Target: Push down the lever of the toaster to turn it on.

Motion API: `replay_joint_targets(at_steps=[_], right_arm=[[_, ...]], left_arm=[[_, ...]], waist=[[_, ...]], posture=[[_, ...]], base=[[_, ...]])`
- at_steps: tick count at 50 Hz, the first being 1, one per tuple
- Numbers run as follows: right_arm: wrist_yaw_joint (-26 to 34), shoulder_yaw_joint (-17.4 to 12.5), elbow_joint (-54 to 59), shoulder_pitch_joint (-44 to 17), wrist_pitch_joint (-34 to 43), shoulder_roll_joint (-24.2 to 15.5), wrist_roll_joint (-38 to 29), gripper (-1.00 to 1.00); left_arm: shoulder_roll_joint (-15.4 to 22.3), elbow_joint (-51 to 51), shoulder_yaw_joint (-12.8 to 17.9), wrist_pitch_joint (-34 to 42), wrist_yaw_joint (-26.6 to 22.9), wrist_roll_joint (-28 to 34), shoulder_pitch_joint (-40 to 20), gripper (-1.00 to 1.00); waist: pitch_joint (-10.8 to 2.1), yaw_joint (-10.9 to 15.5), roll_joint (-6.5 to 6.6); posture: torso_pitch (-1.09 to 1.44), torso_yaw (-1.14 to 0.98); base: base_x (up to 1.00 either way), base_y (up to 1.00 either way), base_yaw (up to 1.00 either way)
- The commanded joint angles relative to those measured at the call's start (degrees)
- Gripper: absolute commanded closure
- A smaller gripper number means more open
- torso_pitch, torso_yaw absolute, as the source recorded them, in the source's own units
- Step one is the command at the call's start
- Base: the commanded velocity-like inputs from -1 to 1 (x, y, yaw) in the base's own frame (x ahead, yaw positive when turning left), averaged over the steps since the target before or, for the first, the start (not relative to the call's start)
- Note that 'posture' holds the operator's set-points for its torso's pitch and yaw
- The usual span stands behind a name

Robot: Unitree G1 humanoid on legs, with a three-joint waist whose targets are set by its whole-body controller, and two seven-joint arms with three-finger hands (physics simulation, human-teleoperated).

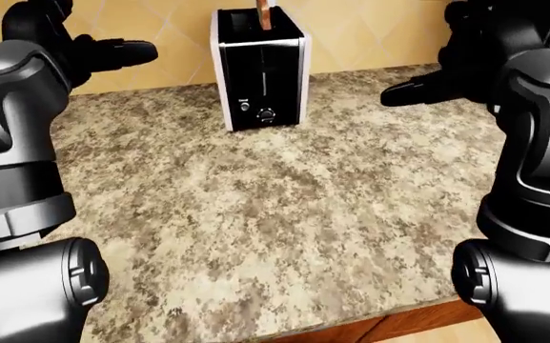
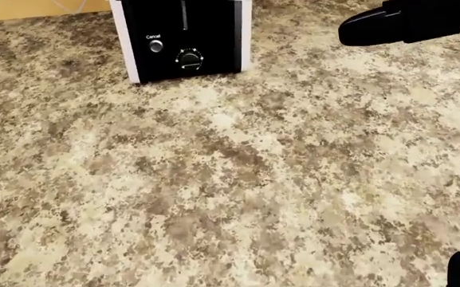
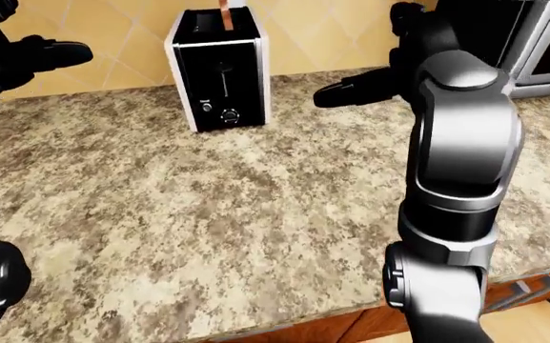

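A speckled beige-and-brown granite counter (image 1: 284, 214) fills the views. Behind it rises a yellow diamond-tiled wall (image 3: 112, 28). Reddish wooden cabinet fronts (image 3: 351, 325) show beneath the counter's edge.

Even, bright, diffuse render lighting; no glare on the granite counter (image 1: 284, 214); faint soft shadow beside the toaster (image 1: 260, 68); black arms show pale sheen; all views sharp, no edge distortion.
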Motion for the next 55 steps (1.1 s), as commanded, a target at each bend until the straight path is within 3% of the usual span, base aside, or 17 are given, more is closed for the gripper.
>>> replay_joint_targets(at_steps=[1,2,3,5,13,35,43,55], right_arm=[[0.21,0.01,-0.63,-1.4,-1.36,-0.23,0.03,-1.0],[0.29,0.03,-0.72,-1.47,-1.28,-0.25,-0.02,-1.0],[0.36,0.04,-0.72,-1.48,-1.27,-0.36,-0.1,-1.0],[0.53,0.04,-0.93,-1.64,-0.9,-0.51,-0.21,-1.0],[0.67,-0.38,-1.34,-1.85,-0.65,-0.37,-0.15,-1.0],[-0.79,-0.03,2.16,-2.75,-2.95,1.01,1.01,-1.0],[-0.96,0.41,4.08,-4.17,-3.69,1.6,1.1,-1.0],[-1.17,0.85,6.2,-4.69,-4.93,2.5,1.26,-1.0]], left_arm=[[0.87,-0.99,0.57,-1.14,-0.03,0.04,-1.06,-1.0],[0.9,-0.63,0.61,-1.22,0.04,0.07,-1.09,-1.0],[0.97,-0.36,0.77,-1.25,0.11,-0.03,-1.17,-1.0],[1.18,-0.31,0.89,-1.09,0.2,-0.21,-1.29,-1.0],[1.17,0.04,0.23,-1.35,0.09,0.29,-1.32,-1.0],[0.32,0.01,0.08,-1.5,-0.35,1.19,-0.71,-1.0],[0.21,0.08,0.06,-1.29,-0.47,1.6,-0.71,-1.0],[-0.01,-0.47,0.04,-1.12,-0.46,2.07,-0.53,-1.0]], waist=[[-1.26,0.19,0.62],[-1.59,0.02,1.37],[-1.32,-0.12,-0.08],[-1.76,0.14,0.2],[-1.25,0.55,-0.4],[-3.19,0.54,0.36],[-4.66,0.71,0.3],[-8.64,0.96,0.09]], posture=[[0.0,0.0],[0.0,0.0],[0.0,0.0],[0.0,0.0],[0.0,0.0],[-0.07,0.0],[-0.11,0.0],[-0.23,0.0]], base=[[0.0,0.0,0.0],[0.0,0.0,0.0],[0.0,0.0,0.0],[0.0,0.0,0.0],[0.0,0.0,0.0],[0.0,0.0,0.0],[0.0,0.0,0.0],[0.0,0.0,0.0]])
